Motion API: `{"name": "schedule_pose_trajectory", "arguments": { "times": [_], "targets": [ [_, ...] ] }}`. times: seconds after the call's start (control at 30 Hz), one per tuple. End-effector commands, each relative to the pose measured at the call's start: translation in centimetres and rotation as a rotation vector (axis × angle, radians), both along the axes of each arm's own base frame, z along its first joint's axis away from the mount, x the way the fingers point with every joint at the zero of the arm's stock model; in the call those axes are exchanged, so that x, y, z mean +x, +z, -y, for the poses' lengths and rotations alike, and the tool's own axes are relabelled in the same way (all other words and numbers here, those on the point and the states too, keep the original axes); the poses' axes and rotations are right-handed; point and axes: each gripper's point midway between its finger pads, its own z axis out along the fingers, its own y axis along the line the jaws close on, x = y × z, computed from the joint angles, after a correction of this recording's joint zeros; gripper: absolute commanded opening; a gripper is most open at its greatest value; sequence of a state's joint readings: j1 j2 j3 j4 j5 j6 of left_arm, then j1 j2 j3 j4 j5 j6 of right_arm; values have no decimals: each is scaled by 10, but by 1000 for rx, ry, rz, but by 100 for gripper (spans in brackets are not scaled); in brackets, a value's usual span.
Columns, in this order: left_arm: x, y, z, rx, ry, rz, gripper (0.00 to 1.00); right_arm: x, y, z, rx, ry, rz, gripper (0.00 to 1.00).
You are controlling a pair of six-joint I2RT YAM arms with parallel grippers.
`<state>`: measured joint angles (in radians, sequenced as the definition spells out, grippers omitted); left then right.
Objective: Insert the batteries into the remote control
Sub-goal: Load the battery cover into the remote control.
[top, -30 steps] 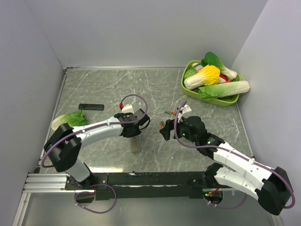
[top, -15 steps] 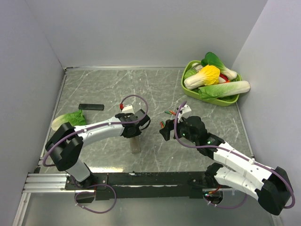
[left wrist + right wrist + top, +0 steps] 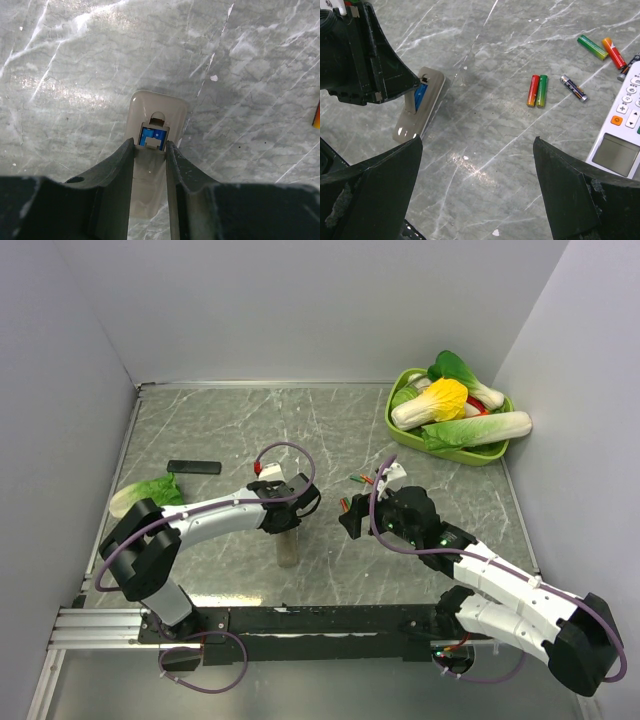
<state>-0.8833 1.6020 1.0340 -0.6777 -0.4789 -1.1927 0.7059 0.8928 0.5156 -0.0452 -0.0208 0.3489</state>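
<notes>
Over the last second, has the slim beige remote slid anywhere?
No. The remote control sits where it did, as far from the flat black bar as before, left gripper shut on it.

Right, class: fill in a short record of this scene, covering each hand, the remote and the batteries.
left hand: shut on the remote control, its back up
battery recess: partly uncovered, blue batteries visible inside
right hand: open, holding nothing
batteries: others lying loose on the table, apart from the remote control
</notes>
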Motion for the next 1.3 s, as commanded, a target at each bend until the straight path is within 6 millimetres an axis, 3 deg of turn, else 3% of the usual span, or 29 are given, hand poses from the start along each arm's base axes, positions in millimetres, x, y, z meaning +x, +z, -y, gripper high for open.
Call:
{"name": "schedule_pose_trajectory", "arguments": {
  "times": [0.0, 0.2, 0.57, 0.93, 1.27],
  "targets": [
    [-14, -10, -2, 20, -4, -54, 20, 5, 10, -5, 26, 9, 36, 100],
    [-11, -7, 2, 17, -34, -37, 31, 4, 11, -5, 30, 9, 36, 100],
    [-8, -6, 7, 95, -89, -34, 32, 3, 12, -5, 36, 13, 37, 100],
    [-6, 3, 19, 126, -140, 9, 27, 2, 10, -5, 35, 15, 32, 100],
    [-2, 12, 15, 154, -141, 46, 9, 1, 11, -6, 43, 21, 27, 100]
  ]
}}
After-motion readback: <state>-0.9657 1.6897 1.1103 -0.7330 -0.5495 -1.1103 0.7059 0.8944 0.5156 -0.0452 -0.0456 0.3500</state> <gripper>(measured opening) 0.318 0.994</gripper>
